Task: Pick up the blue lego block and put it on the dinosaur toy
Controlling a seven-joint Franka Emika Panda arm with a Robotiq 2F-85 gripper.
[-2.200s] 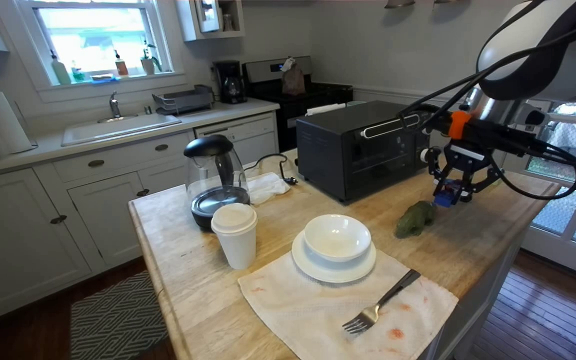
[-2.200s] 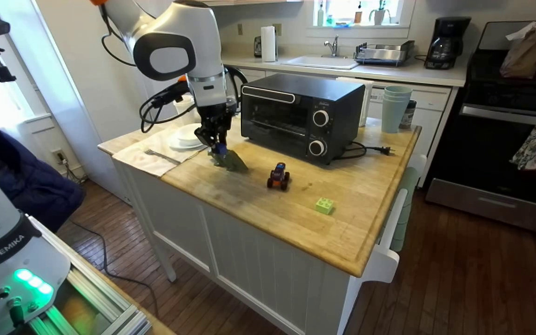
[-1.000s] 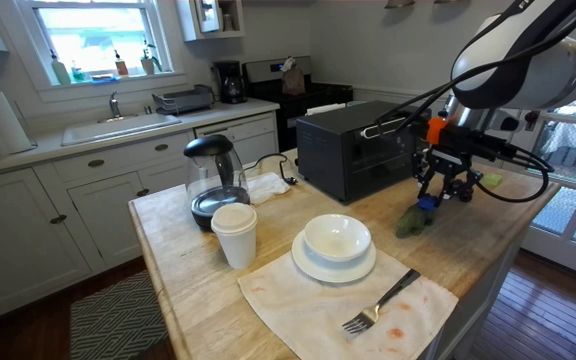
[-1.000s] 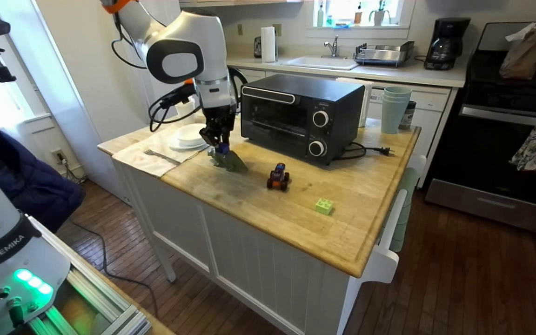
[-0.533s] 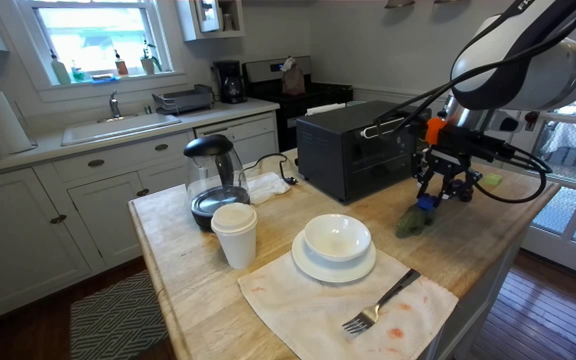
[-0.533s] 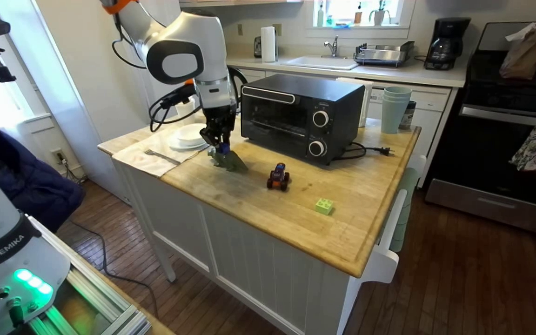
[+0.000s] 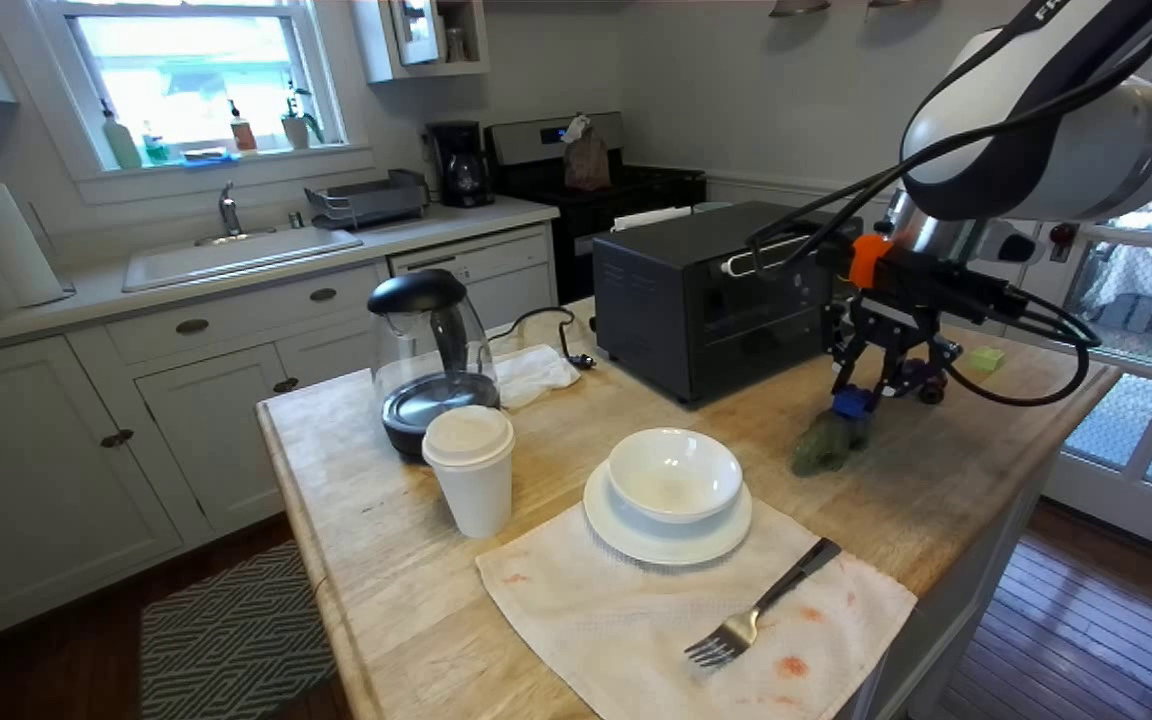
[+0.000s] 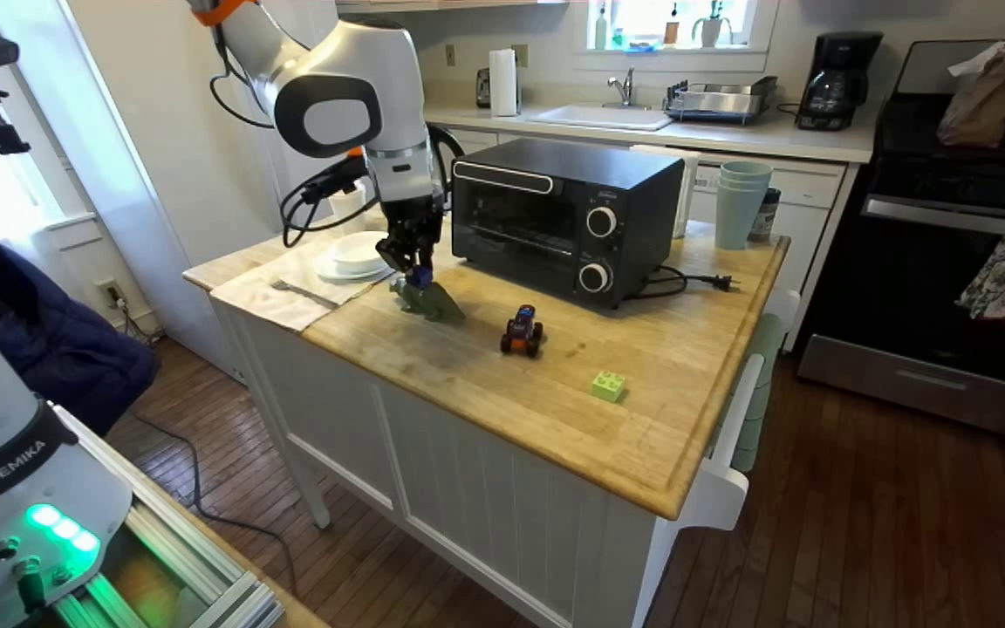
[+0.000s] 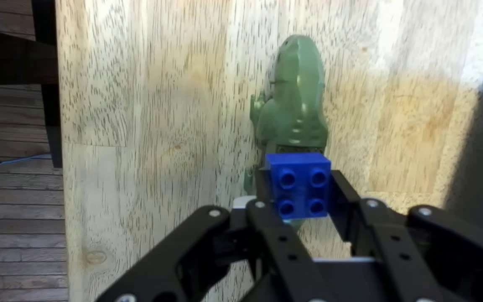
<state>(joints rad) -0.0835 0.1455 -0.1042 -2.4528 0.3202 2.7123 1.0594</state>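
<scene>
In the wrist view the blue lego block [image 9: 298, 184] sits between the fingers of my gripper [image 9: 300, 186], which is shut on it with the studs facing the camera. Beneath it lies the green dinosaur toy [image 9: 298, 100], its far half in plain sight and its near part mostly covered by block and fingers. Both exterior views put the block [image 7: 851, 403] right at the top of the dinosaur toy [image 7: 820, 447]; whether they touch cannot be told. From another angle the dinosaur toy [image 8: 433, 302] rests on the wooden table directly below my gripper [image 8: 416, 272].
A black toaster oven [image 8: 555, 218] stands close beside the gripper. A white bowl [image 7: 676, 475], plate and fork [image 7: 761, 610] occupy the cloth. A toy truck [image 8: 522, 331] and light green block [image 8: 608, 385] lie on the table. A cup [image 7: 471, 480] and kettle [image 7: 436, 370] stand further off.
Over about two seconds my gripper has carried the blue block a little sideways, and it is now over the dinosaur toy. In the last second it has hardly moved. The toy stays in place.
</scene>
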